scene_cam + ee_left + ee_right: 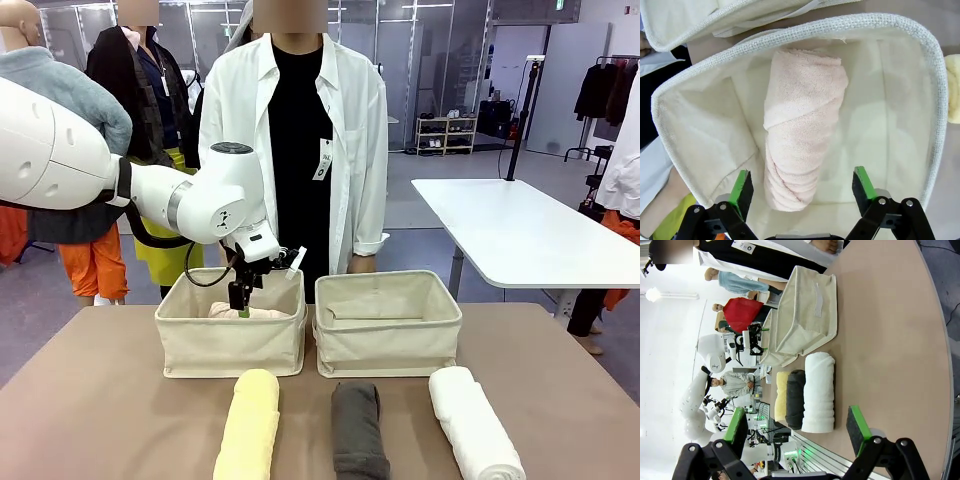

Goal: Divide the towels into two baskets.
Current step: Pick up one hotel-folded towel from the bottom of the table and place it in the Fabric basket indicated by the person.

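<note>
Left gripper [242, 305] hung jaws apart over pink towel [805, 115] inside basket [230, 348], centre-left of frame; should rise straight, clearing the rim.

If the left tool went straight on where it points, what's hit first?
Probably the pale pink rolled terry towel in the beige canvas basket; the open left tool points at its near end, depth unclear.
</note>
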### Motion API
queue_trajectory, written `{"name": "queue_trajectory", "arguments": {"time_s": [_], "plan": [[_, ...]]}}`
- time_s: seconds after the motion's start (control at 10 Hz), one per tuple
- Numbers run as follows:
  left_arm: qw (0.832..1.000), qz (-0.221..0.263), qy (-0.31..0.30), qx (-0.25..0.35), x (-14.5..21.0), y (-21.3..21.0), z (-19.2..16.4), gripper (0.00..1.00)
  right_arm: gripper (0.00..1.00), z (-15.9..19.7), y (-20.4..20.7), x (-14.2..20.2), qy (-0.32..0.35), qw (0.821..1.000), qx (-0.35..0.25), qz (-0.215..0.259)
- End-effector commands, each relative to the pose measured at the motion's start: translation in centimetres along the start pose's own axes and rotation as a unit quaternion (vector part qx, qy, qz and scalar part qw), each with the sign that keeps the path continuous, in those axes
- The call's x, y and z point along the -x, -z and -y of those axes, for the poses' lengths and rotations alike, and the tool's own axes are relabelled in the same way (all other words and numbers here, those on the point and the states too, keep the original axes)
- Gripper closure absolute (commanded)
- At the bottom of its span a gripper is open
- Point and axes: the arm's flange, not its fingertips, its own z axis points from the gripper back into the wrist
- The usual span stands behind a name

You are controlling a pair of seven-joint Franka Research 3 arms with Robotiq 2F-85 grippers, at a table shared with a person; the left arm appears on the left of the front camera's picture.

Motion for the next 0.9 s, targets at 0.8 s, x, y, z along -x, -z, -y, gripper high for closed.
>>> {"name": "queue_trajectory", "arguments": {"time_s": [0.8], "plan": [[0.808, 0.443, -0.336, 0.194, 19.9, -9.1, 15.9, 0.0, 0.0, -0.2, -0.1, 0.1, -0.003, 1.0, -0.003, 0.001]]}}
